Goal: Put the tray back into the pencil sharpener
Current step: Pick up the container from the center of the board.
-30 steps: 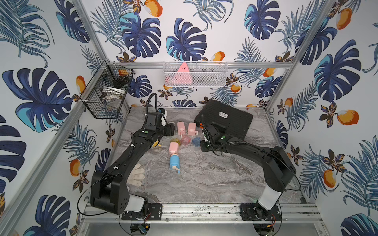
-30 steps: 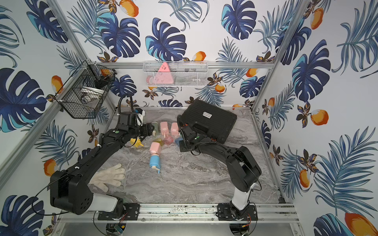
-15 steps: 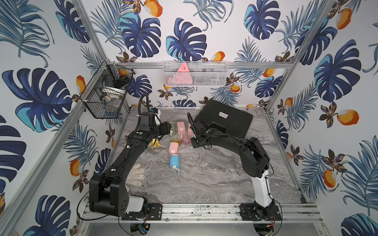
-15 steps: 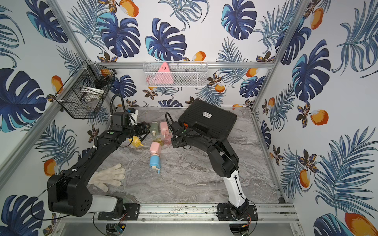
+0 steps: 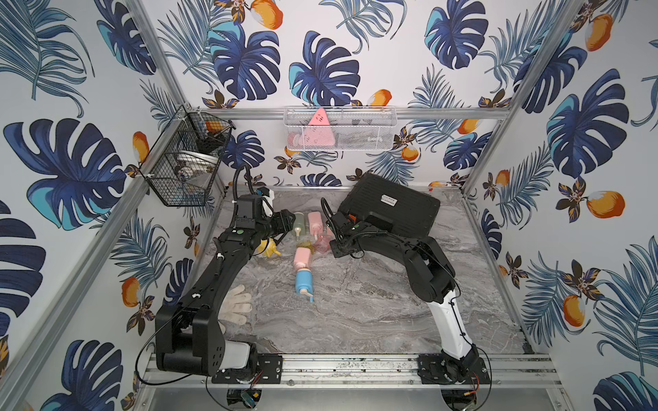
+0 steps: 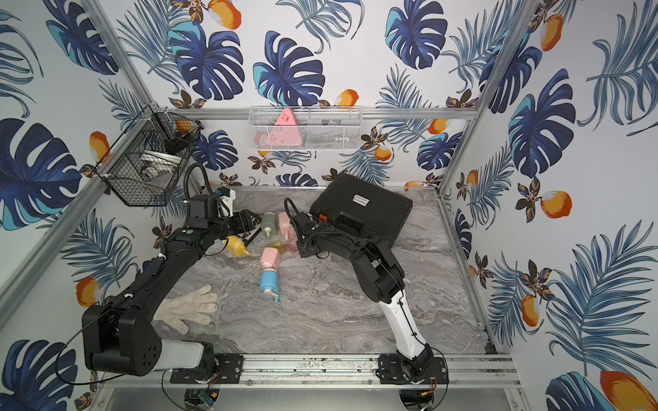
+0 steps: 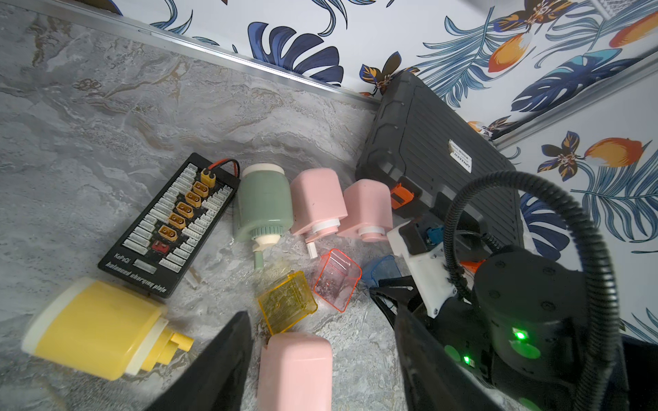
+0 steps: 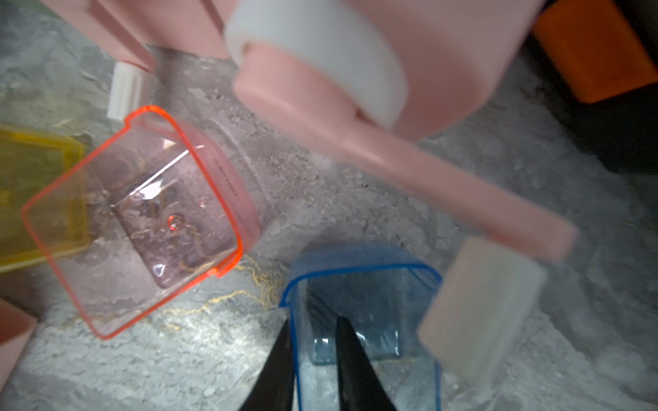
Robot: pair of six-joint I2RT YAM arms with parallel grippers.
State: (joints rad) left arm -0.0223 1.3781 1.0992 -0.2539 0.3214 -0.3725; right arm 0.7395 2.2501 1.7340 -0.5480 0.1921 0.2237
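Right wrist view is showing the blue tray (image 8: 374, 306) lying on the table (image 5: 356, 313) at bottom centre, just right of the red tray (image 8: 142, 213) and beside a pink sharpener's crank (image 8: 427, 178). Doing this pick well is likely meaning a firm pinch on the thin side wall, then lifting level toward the blue sharpener (image 5: 303, 281), probably its home. Now the right gripper (image 8: 313, 325) is straddling that wall, jaws narrow, one finger inside, one outside; actual grip, can't tell.

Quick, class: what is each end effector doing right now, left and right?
Left end effector: open, holding nothing.
Right end effector: nearly shut astride the blue tray's wall; grip cannot be told.
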